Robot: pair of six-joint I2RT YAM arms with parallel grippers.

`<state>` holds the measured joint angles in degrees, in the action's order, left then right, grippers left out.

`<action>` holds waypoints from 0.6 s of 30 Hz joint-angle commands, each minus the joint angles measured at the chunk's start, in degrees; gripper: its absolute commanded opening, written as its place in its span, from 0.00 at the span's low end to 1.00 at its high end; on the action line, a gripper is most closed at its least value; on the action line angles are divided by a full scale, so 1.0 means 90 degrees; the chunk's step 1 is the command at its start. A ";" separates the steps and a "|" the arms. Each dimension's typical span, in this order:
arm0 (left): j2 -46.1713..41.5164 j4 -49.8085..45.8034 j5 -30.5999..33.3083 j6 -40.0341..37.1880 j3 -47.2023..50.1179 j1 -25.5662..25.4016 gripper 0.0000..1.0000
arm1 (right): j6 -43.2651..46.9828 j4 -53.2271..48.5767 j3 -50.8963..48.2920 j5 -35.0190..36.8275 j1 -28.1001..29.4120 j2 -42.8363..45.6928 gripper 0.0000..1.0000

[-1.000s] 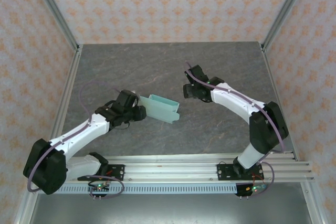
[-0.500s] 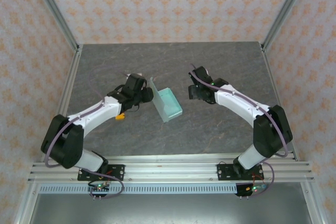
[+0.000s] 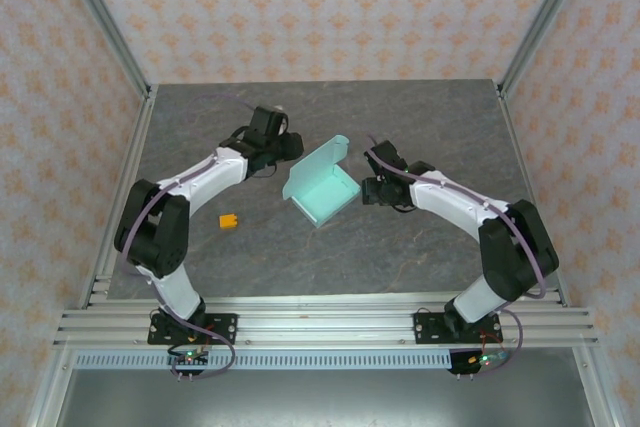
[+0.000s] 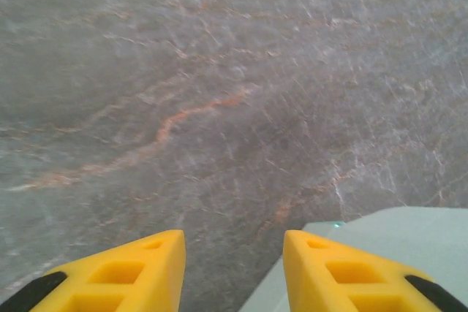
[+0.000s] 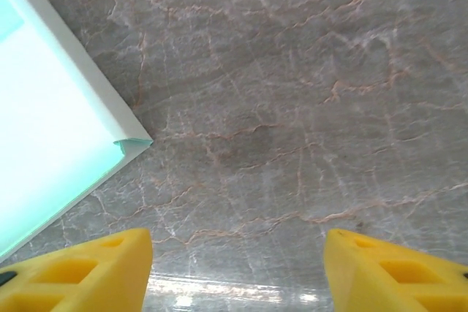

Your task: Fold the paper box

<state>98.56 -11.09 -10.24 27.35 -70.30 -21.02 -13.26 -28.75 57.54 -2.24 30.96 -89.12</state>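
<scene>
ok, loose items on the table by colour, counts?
Mint-blue: 1 (paper box)
Orange: 1 (small orange piece)
Total: 2

White-black arms (image 3: 205,177), purple cables (image 3: 544,257), yellow tool fingers (image 4: 124,275).

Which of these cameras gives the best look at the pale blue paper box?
The top external view: the whole paper box shows, open side up. The left wrist view catches one corner; the right wrist view, one side and a folded corner.
</scene>
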 commanded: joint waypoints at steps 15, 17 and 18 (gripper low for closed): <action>-0.2580 -0.0122 0.0034 0.0284 0.2734 0.0415 0.45 | 0.1472 0.1968 0.0210 -0.1189 -0.0271 -0.0776 0.47; -0.2747 -0.0129 0.0030 0.0300 0.2897 0.0416 0.45 | 0.1582 0.2120 0.0279 -0.1202 -0.0273 -0.0980 0.46; -0.2795 -0.0166 0.0043 0.0272 0.2930 0.0412 0.45 | 0.1613 0.2145 0.0340 -0.1264 -0.0273 -0.1071 0.45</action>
<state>75.46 -11.77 -9.67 29.04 -45.12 -16.99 -1.23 -12.80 58.35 -12.78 28.67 -97.01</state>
